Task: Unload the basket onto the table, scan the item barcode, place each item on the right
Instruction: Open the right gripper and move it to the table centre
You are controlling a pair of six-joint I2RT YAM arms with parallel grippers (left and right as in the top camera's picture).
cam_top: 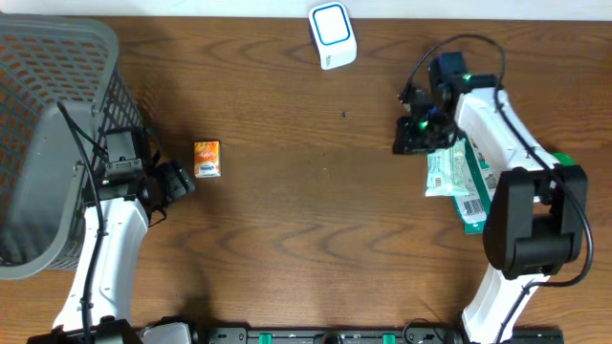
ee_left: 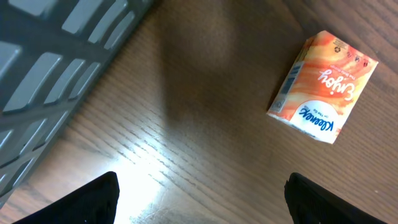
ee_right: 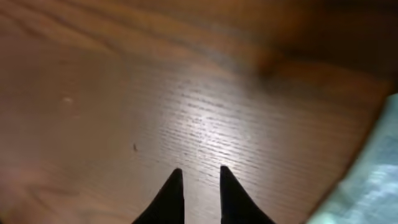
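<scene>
Brown wooden table point(cam_top: 335, 210) lies open at centre. Grey plastic mesh basket point(cam_top: 48, 115) blocks 9 o'clock, white-and-blue rounded scanner point(cam_top: 333, 34) 12, flat green-and-white packets point(cam_top: 446, 177) 3.

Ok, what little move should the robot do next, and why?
Probably ease the left pincer forward over the small orange tissue pack. Its jaws stand wide open and empty, and the pack lies untouched on the brown wooden table just ahead.
</scene>
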